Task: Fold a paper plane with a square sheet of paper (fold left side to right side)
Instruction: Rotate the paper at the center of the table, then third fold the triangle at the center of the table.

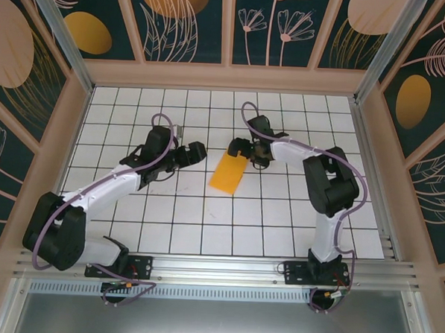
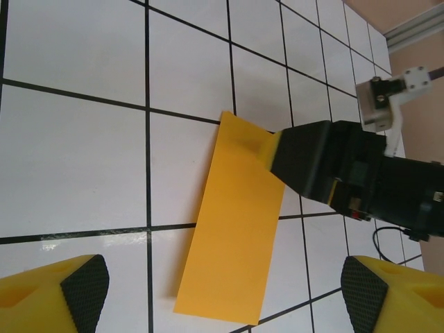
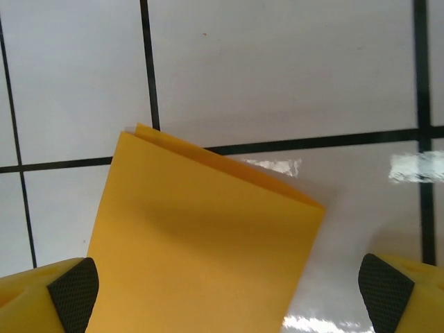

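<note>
The square sheet of paper (image 1: 228, 174) lies on the white grid table, folded in half into a long orange-yellow rectangle, not a paper plane. Its two layers show at the short edge in the right wrist view, on the paper (image 3: 201, 236). My left gripper (image 1: 197, 152) is open just left of it; in its own view the left gripper (image 2: 223, 295) has its fingers spread wide above the near end of the paper (image 2: 236, 222). My right gripper (image 1: 242, 149) is open over the far end. The right gripper (image 3: 227, 295) straddles the sheet without pinching it.
The right arm's black wrist (image 2: 347, 173) hangs over the paper's far end. Patterned walls (image 1: 185, 23) enclose the table on three sides, with an aluminium rail (image 1: 277, 270) along the near edge. Bare tiles (image 1: 227, 226) lie in front of the paper.
</note>
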`<state>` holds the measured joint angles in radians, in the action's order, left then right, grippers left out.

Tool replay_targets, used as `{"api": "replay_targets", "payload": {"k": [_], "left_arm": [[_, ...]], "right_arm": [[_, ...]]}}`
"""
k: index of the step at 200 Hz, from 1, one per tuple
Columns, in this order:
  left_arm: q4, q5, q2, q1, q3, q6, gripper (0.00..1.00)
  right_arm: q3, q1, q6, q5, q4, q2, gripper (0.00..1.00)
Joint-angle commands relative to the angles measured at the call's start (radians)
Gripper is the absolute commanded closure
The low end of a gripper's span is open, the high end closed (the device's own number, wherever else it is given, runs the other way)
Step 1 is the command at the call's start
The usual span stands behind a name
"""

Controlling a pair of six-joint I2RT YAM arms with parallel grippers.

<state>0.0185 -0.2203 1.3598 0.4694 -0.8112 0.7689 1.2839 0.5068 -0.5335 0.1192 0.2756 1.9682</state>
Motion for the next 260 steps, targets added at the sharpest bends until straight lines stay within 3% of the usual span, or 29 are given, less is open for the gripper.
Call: {"api": "replay_targets", "payload": {"k": [1, 50, 95, 157, 199, 226, 260], "left_arm": [[-0.023, 0.018, -0.027, -0.004, 0.009, 0.005, 0.11], [-0.019, 0.023, -0.043, -0.005, 0.012, 0.001, 0.10], [-0.011, 0.038, -0.049, -0.005, 0.020, -0.002, 0.10], [-0.034, -0.012, -0.004, -0.005, 0.048, 0.001, 0.10], [-0.107, -0.080, 0.079, -0.005, 0.066, 0.016, 0.15], [-0.148, -0.131, 0.145, -0.005, 0.060, 0.024, 0.17], [-0.179, -0.170, 0.210, -0.005, 0.054, 0.029, 0.18]], "right_arm": [[0.069, 0.025, -0.010, -0.001, 0.035, 0.038, 0.01], [0.150, 0.056, 0.020, 0.004, 0.053, 0.099, 0.01], [0.212, 0.074, 0.085, 0.094, 0.006, 0.130, 0.01], [0.144, 0.046, 0.123, -0.001, 0.071, 0.027, 0.01], [-0.010, -0.035, 0.110, 0.274, -0.114, -0.105, 0.08], [0.003, -0.033, 0.113, 0.335, -0.135, -0.053, 0.17], [0.066, -0.028, 0.110, 0.360, -0.135, 0.040, 0.18]]}}
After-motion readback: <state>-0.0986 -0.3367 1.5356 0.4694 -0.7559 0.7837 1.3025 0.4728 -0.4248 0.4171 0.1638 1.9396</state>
